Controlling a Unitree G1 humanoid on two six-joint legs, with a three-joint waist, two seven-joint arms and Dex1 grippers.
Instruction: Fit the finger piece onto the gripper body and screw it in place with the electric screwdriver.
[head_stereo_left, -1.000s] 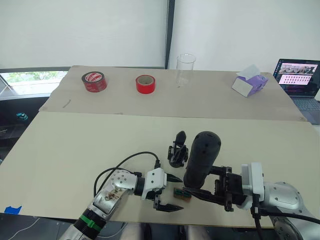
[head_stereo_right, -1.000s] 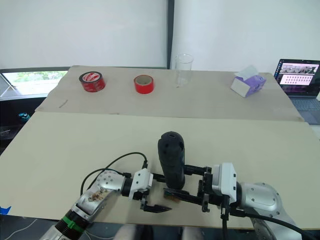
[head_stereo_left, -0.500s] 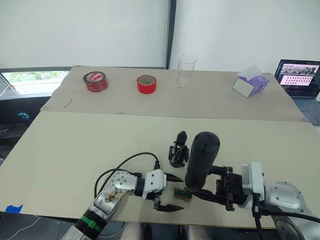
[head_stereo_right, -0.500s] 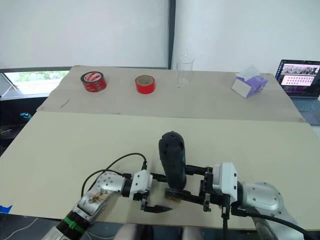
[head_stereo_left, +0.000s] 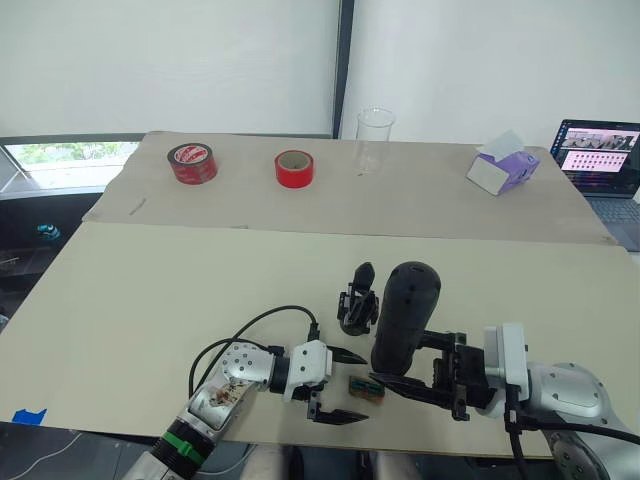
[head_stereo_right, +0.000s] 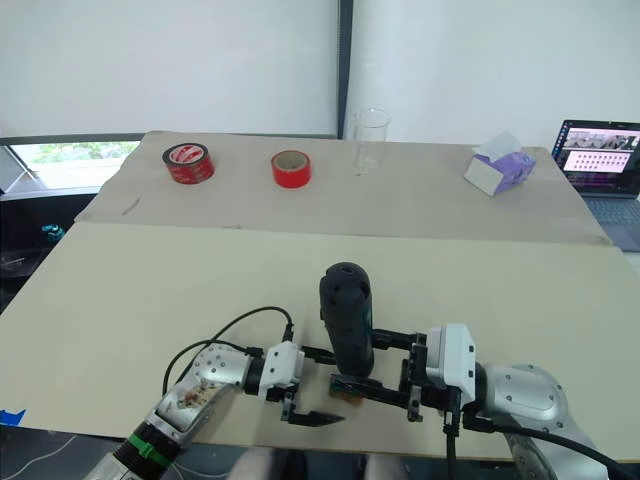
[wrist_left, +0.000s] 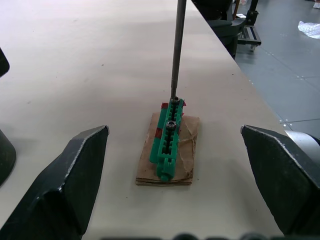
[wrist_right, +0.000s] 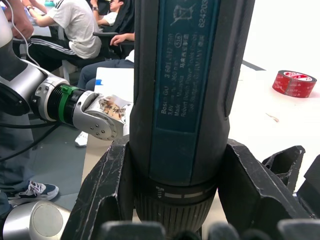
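My right gripper (head_stereo_left: 397, 366) is shut on the electric screwdriver (head_stereo_left: 405, 310), a thick black tool held upright near the table's front edge. Its thin metal bit (wrist_left: 177, 50) points down onto a green strip holding screws on a brown card (wrist_left: 169, 142). My left gripper (wrist_left: 172, 132) is open, with one finger on each side of that card and touching nothing. The gripper body (head_stereo_left: 355, 300), a small black block with a pointed finger sticking up, stands on the table just behind the card and left of the screwdriver. The loose finger piece is out of view.
At the back of the table are two red tape rolls (head_stereo_left: 190, 162) (head_stereo_left: 294, 168), a clear cup (head_stereo_left: 374, 140) and a purple-white box (head_stereo_left: 503, 162). A laptop (head_stereo_left: 600, 155) sits at the far right. The table's front edge (head_stereo_left: 330, 440) runs just under both grippers. Seated people (wrist_right: 75, 30) are beyond it.
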